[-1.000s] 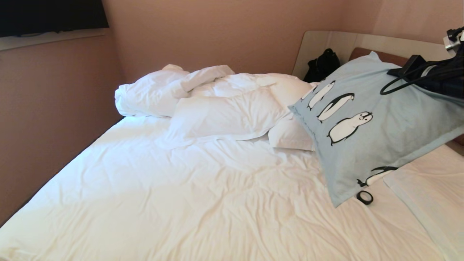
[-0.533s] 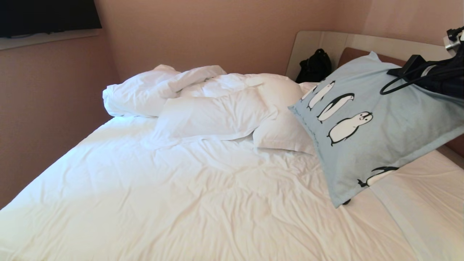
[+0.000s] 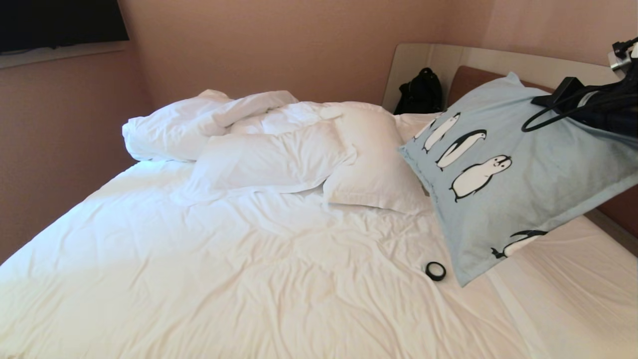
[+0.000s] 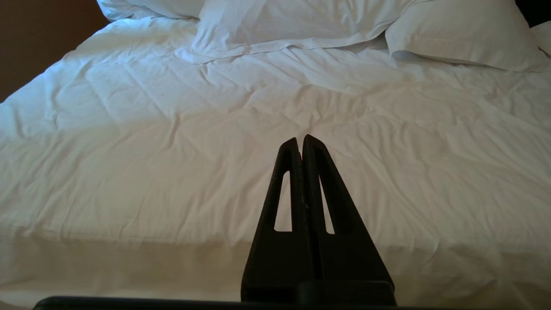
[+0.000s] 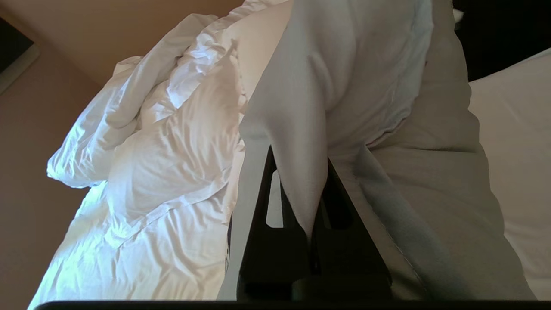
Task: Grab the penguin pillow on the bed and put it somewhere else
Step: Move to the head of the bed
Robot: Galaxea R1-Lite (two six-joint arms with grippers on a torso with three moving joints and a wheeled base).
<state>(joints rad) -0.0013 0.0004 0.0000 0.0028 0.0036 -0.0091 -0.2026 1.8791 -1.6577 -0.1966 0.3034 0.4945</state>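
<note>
Overhead, the pale blue penguin pillow (image 3: 518, 184) hangs tilted above the bed (image 3: 249, 279), right gripper (image 5: 301, 206) jaws clamped on its edge; left gripper (image 4: 301, 142) jaws together.

Right gripper (image 5: 301, 202): fingertips buried in penguin pillow (image 3: 518, 179) fabric, tips not visible. In head view the arm's cut off at the right edge, pillow's right corner too. Small lettering on it, too tiny to read. Bed (image 3: 249, 279) runs off the bottom & left edges. Headboard (image 3: 468, 77) partly behind the pillow. Black bag (image 3: 421, 92) in the corner: details can't tell.
</note>
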